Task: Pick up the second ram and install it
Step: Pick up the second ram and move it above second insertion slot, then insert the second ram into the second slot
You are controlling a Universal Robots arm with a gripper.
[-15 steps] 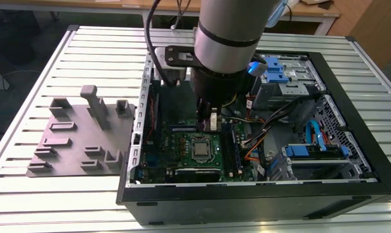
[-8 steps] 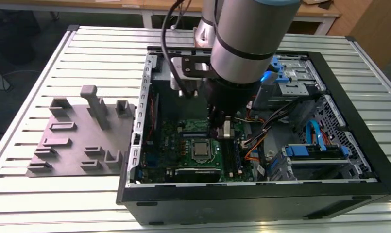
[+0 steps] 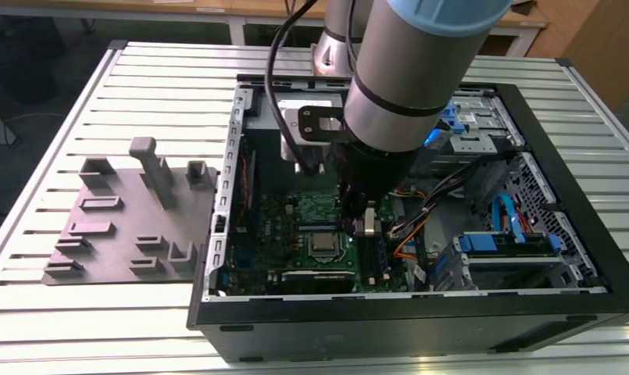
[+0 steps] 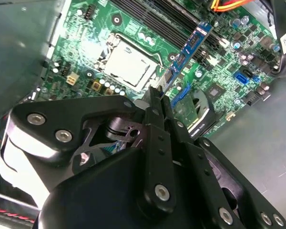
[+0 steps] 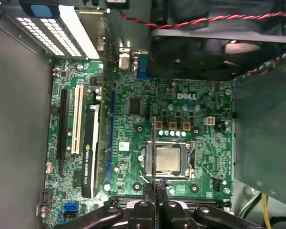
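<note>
Arm (image 3: 398,94) reaches down into the open computer case (image 3: 398,332), which lies on its side on the slatted table (image 3: 85,328).

Gripper (image 4: 157,95): fingers closed on the memory stick (image 4: 187,50). The blue board juts out past the fingertips and is seen close to edge-on in the first wrist view only.

Stick position: over the green motherboard (image 5: 133,143), just beside the processor (image 5: 168,160). In the first wrist view its thin edge runs along the processor's socket frame, on the side facing the long expansion slots (image 5: 78,119). In the second wrist view the stick's far end lies beyond the processor, near the dark memory slots (image 4: 148,21). From these angles I cannot tell whether the stick touches a slot or hangs clear of the board.

Other items:
- The black fan (image 5: 205,52) sits past the processor, on the side away from the gripper.
- The grey holder block (image 3: 126,226) rests on the table outside the case, well apart from the processor, toward the exterior view's left.
</note>
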